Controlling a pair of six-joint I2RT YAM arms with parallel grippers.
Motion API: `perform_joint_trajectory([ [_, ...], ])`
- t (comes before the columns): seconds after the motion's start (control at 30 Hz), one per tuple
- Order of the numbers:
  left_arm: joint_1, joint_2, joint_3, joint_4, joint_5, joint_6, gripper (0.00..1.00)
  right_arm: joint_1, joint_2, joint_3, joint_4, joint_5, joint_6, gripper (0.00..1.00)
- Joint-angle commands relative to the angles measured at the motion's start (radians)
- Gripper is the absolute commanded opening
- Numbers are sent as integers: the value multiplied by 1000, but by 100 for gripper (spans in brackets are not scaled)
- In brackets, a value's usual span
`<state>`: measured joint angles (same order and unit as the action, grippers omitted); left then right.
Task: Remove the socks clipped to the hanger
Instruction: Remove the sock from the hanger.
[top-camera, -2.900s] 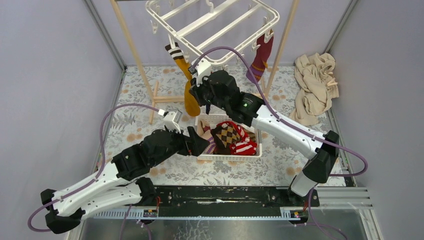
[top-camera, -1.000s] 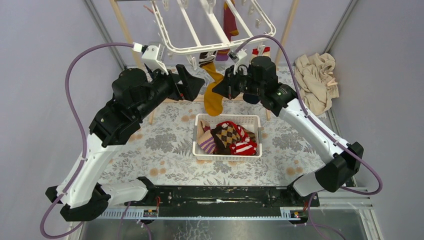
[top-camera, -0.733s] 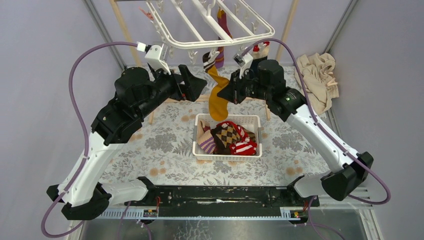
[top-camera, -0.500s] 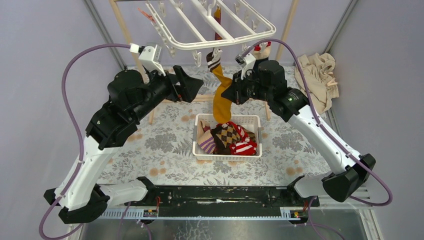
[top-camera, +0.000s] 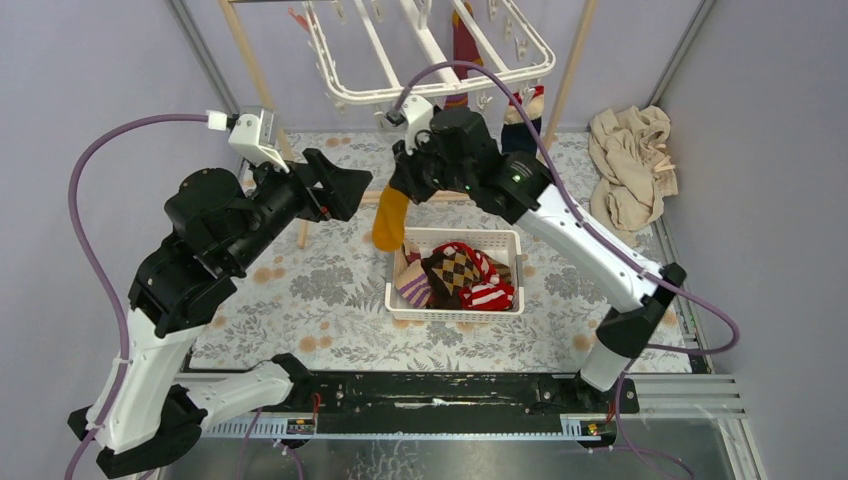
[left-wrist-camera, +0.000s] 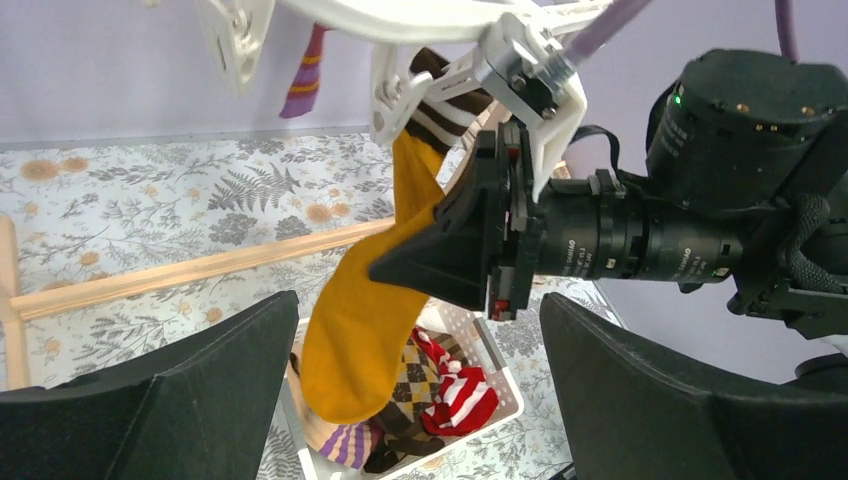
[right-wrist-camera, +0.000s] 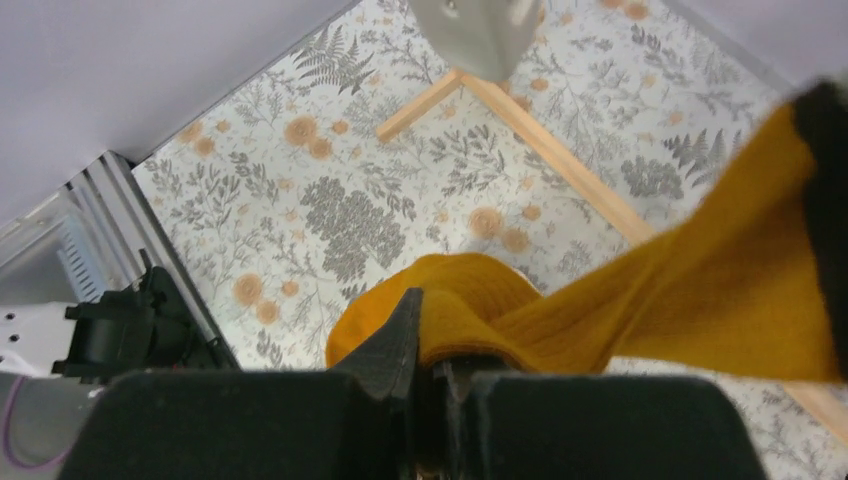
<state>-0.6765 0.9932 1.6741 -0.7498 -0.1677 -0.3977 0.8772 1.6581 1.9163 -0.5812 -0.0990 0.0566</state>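
The white hanger (top-camera: 362, 98) hangs tilted at the back, with a maroon sock (top-camera: 462, 40) and a red-white one (top-camera: 527, 100) still on it. A long mustard sock (top-camera: 389, 220) hangs below its front rim. In the left wrist view its brown-and-white cuff (left-wrist-camera: 441, 100) sits in a clip under the hanger (left-wrist-camera: 400, 20). My right gripper (top-camera: 405, 190) is shut on the mustard sock (right-wrist-camera: 700, 290) partway down and pulls it left. My left gripper (top-camera: 355, 192) is open just left of the sock, apart from it. A purple-striped sock (left-wrist-camera: 305, 75) dangles further back.
A white perforated basket (top-camera: 400, 300) under the sock holds several socks, among them argyle (top-camera: 450, 268) and red-white striped (top-camera: 490, 295). Wooden poles (top-camera: 262, 90) stand either side of the hanger. A beige cloth (top-camera: 630, 170) lies at the back right.
My right gripper has swung left with the mustard sock, dragging its foot to the basket's left edge. The left arm has drawn back to the left, jaws still open. The hanger has rocked.
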Motion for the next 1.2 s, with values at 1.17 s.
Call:
perform_joint_trajectory([
  [1.17,55,175,152,44,-6,141,98,-137,-158,-280,247,-405,163,0],
])
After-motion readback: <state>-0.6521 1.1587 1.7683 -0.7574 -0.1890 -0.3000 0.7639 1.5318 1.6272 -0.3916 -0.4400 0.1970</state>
